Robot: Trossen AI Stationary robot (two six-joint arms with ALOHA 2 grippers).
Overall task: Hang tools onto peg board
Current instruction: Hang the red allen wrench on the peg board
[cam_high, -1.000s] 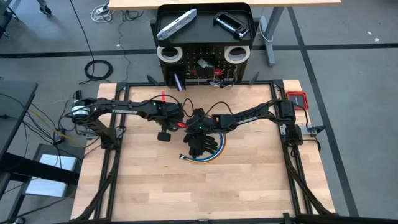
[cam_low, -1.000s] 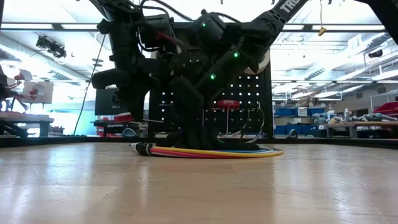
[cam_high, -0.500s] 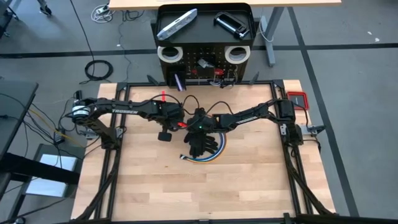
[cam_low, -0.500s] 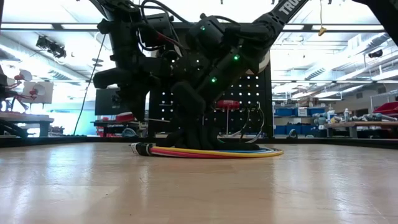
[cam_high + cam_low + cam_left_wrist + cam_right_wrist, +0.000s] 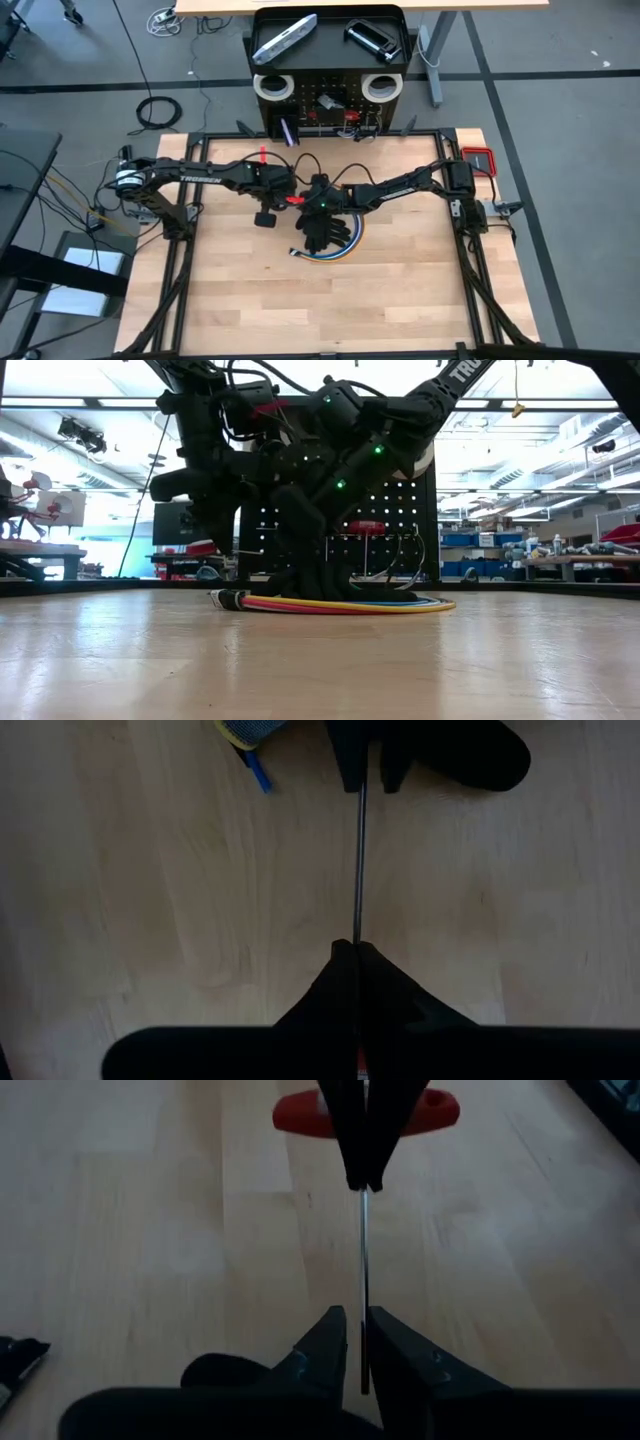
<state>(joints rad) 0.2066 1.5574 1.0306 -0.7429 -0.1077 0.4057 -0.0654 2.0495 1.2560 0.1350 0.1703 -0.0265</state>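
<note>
Between the left pincer (image 5: 357,948) and the right pincer (image 5: 357,1316) runs a thin metal rod. It is the shaft of a screwdriver (image 5: 363,1250) with a red handle (image 5: 300,1112). Both pincers meet over the middle of the tabletop (image 5: 420,290). The left pincer is pressed tight on the end of the shaft by the red handle. The right pincer has its fingers just beside the other end, with a small gap showing only on the left side of the rod, so it looks a little spread and not yet pinching. To me this looks like a hand-over from one arm to the other.

Just under the right pincer lies a coil of colored cable (image 5: 330,603) on the tabletop. It is not hung up yet.

Well beyond both pincers stands the peg board (image 5: 330,105). Some tools are on it already. Two white tape rolls (image 5: 272,87) hang near its top corners. A purple-handled tool (image 5: 288,131) and some small red tools (image 5: 350,115) hang lower down. On its top tray lie a grey flat bar (image 5: 284,38) and a black clamp (image 5: 372,38).

So a good part of the job looks done. The screwdriver must go up, and likely the cable too.
</note>
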